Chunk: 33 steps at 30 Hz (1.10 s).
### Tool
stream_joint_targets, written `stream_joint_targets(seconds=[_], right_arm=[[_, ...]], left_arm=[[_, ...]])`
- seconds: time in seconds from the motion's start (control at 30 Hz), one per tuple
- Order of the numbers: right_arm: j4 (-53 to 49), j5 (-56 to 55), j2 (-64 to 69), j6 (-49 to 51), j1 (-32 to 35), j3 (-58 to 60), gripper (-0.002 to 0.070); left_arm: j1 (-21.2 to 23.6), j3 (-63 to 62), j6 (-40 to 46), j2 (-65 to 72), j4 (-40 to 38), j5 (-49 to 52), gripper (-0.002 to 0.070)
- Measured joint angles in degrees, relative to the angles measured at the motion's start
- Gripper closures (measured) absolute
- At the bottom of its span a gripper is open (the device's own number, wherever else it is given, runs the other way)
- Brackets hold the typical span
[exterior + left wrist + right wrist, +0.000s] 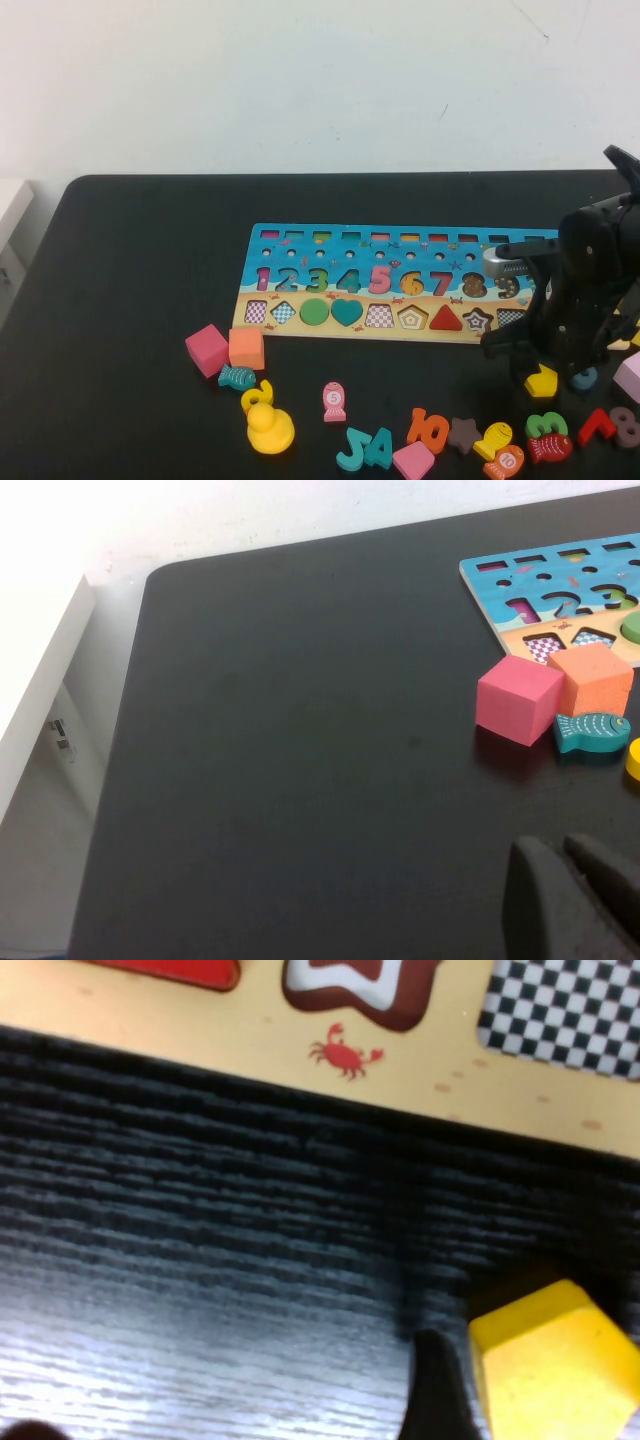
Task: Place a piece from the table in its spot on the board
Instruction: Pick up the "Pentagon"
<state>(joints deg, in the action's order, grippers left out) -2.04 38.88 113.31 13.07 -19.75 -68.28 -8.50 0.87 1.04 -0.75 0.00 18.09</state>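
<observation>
**Operator:** Right gripper [556,379] stands low over the table [130,300], jaws spread wide and holding nothing, with the yellow pentagon piece [542,381] lying flat on the black top between its fingers. I see the piece just off the board's near edge, toward its right end.

**Second:** What does the wrist camera add?

**Operator:** From the right wrist I get one dark fingertip [437,1390] just beside the piece [550,1370]; whether it touches I cannot tell. That view also shows the board's sandy strip close by, with the brown star and a checkered square cut-out [565,1005]. The overhead alone shows its place [412,317], the pale pentagon cut-out, unfilled and well to the left of the piece, between a checkered square and the red triangle [444,318] on the board [300,235].

**Second:** And the left arm?

**Operator:** Missing from the overhead. The left gripper [575,905] shows only in its own view, as dark fingers over bare table near the pink cube [518,698] and orange cube [594,678]; open or closed, I cannot tell.
</observation>
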Motion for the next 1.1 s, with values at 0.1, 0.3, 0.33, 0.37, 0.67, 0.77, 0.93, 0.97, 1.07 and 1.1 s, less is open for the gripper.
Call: stream_joint_targets(seconds=[0.1,0.3,0.33,0.37,0.67,0.77,0.93,0.97,1.07,1.1], right_arm=[[0.0,0.0,0.1,1.2,0.0,-0.1,0.0216],[0.0,0.5,2.0,1.9,0.0,-0.2,0.0216],[0.0,0.5,2.0,1.9,0.0,-0.2,0.0216],[0.0,0.5,2.0,1.9,0.0,-0.3,0.0216],[0.0,0.5,2.2,1.9,0.0,-0.7,0.0216],[0.0,0.6,2.2,2.0,0.0,-0.7,0.0216],[0.1,0.6,2.2,2.0,0.0,-0.7,0.0217],[0.1,0.6,2.2,2.0,0.0,-0.7,0.022],[0.1,0.6,2.2,2.0,0.0,-0.7,0.0248],[0.1,0.6,2.2,2.0,0.0,-0.7,0.0262]], left_arm=[[0.0,0.0,0.0,0.0,0.0,0.0,0.0676],[0.0,0.0,0.0,0.0,0.0,0.0,0.0676],[0.0,0.0,0.0,0.0,0.0,0.0,0.0676],[0.0,0.0,0.0,0.0,0.0,0.0,0.0676],[0.0,0.0,0.0,0.0,0.0,0.0,0.0676],[0.0,0.0,0.0,0.0,0.0,0.0,0.0676],[0.0,0.0,0.0,0.0,0.0,0.0,0.0676],[0.0,0.0,0.0,0.0,0.0,0.0,0.0676],[0.0,0.0,0.0,0.0,0.0,0.0,0.0676],[0.0,0.0,0.0,0.0,0.0,0.0,0.0676]])
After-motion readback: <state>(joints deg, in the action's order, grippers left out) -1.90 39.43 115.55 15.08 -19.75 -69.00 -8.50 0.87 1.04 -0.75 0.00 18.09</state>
